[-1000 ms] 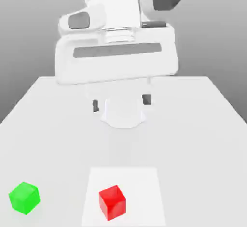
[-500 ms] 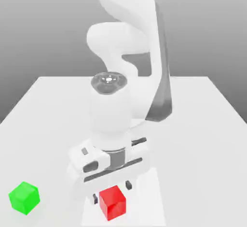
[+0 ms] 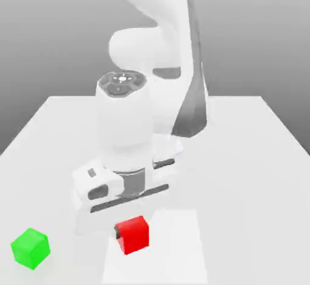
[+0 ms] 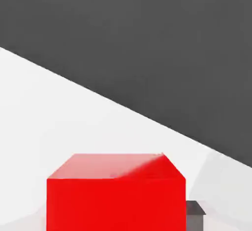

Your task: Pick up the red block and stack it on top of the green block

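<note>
The red block [image 3: 133,235] is a small glossy cube near the table's front edge, sitting between the fingers of my gripper [image 3: 132,232], which is shut on it. The block appears raised slightly off the table. In the hand view the red block [image 4: 115,190] looms close, with one dark fingertip [image 4: 196,214] pressed against its side. The green block [image 3: 30,248] is a same-size cube resting on the table, well off to the exterior view's left of the gripper and apart from it. The white hand [image 3: 121,193] hangs directly above the red block.
The white table [image 3: 254,156] stretches back to a grey backdrop. A brighter rectangular patch [image 3: 181,253] lies on the table under the red block. My arm's upper links [image 3: 163,53] tower over the table's middle.
The hand came down from high over the table to the red block and its fingers closed on it. The block has since shifted up and to the exterior view's left with the gripper.
</note>
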{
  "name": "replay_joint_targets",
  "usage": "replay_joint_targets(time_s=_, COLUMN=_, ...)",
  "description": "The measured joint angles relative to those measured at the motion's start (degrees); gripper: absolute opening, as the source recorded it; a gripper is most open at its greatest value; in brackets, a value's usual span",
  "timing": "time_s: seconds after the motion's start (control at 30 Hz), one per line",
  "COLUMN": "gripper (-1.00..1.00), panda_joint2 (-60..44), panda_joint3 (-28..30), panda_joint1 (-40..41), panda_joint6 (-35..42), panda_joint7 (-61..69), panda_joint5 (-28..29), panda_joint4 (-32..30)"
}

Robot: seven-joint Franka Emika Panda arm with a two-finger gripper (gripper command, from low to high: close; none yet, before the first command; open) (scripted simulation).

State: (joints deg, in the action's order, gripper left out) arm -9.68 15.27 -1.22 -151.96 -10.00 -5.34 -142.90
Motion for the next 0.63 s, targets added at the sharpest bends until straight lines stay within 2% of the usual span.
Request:
replay_joint_targets(time_s=0.13, gripper=-1.00, panda_joint2=-1.35, panda_joint3=5.29, panda_joint1=6.43, panda_joint6=2.48, panda_joint7=1.29, panda_joint5=-2.39, panda_joint4=3.44)
replay_joint_targets(time_s=0.23, gripper=-1.00, panda_joint2=-7.39, panda_joint3=4.44, panda_joint1=10.27, panda_joint6=-1.17, panda_joint7=4.67, panda_joint5=-7.46, panda_joint4=5.31)
replay_joint_targets(time_s=0.27, gripper=1.00, panda_joint2=-9.05, panda_joint3=3.67, panda_joint1=11.09, panda_joint6=-2.49, panda_joint7=5.56, panda_joint5=-8.76, panda_joint4=5.53)
replay_joint_targets(time_s=0.47, gripper=1.00, panda_joint2=-9.88, panda_joint3=3.29, panda_joint1=11.51, panda_joint6=-3.19, panda_joint7=6.04, panda_joint5=-9.41, panda_joint4=5.63)
replay_joint_targets(time_s=0.63, gripper=1.00, panda_joint2=-2.37, panda_joint3=6.42, panda_joint1=9.55, panda_joint6=3.20, panda_joint7=1.70, panda_joint5=-3.31, panda_joint4=5.13)
